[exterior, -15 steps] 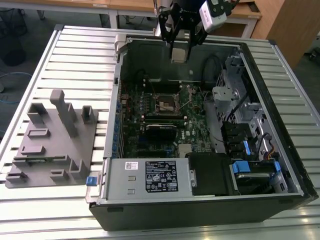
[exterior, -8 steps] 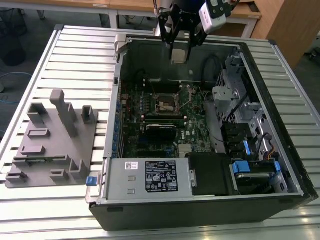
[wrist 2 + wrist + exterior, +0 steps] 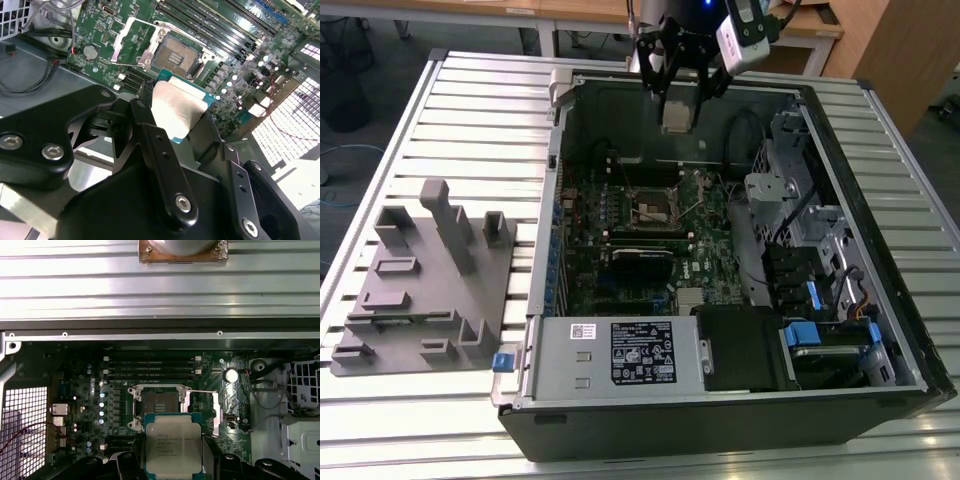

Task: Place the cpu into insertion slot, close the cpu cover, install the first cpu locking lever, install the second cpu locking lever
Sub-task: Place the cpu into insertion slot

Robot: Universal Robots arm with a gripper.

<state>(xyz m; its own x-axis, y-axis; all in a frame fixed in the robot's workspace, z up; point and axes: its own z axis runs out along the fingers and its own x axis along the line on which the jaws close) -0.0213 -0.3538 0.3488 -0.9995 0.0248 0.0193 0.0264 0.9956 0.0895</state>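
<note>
On the exterior view's left, a grey moulded fixture block [image 3: 420,285] is lying on the slatted aluminium tabletop [image 3: 470,110]. Just beside it, toward the exterior view's right, an open computer case [image 3: 720,430] is lying on its side, with the green motherboard [image 3: 620,235] facing up inside it. The power supply [image 3: 620,355] is sitting along the near edge of the case. The drive cage [image 3: 800,200] is occupying the side of the case at the exterior view's right.

I am holding my fingers [image 3: 662,82] [image 3: 155,150] [image 3: 131,465] above the far wall of the case, high over the board. In both wrist views they are pinching the cpu [image 3: 678,115] [image 3: 175,110] [image 3: 172,447] by two opposite edges, one black finger on each side. Its silvery-grey metal top is facing the cameras. The cpu is hanging in the air, well apart from the motherboard and touching nothing except my fingers.

The insertion slot [image 3: 653,205] [image 3: 177,55] [image 3: 159,402] is sitting near the middle of the board. Its dark brownish contact field is showing uncovered inside the silvery rim. The cpu cover [image 3: 121,42] is standing swung up at one edge of the slot, clear of the contact field. In the first wrist view, long black memory slots [image 3: 150,367] are running just beside the insertion slot.
</note>
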